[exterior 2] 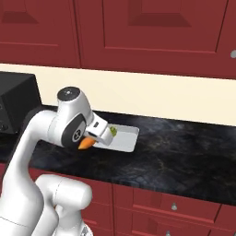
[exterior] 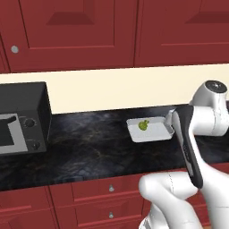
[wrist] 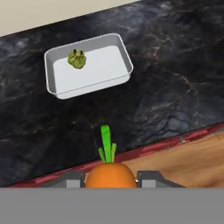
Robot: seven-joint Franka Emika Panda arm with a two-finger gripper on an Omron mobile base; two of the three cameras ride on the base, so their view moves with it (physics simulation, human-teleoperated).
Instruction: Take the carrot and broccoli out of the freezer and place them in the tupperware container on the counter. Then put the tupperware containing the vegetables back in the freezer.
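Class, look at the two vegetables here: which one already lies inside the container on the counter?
The broccoli, the lumpy yellow-green floret, lies inside the tupperware container near one corner. The orange carrot with its green top sits between the gripper's fingers, over the counter's front edge.

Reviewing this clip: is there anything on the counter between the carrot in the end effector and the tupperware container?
Nothing: in the hand view only bare black counter lies between the carrot held in the end effector and the tupperware container, which holds the broccoli.

Even bright rendered light, soft shadows, no glare, pics sharp.
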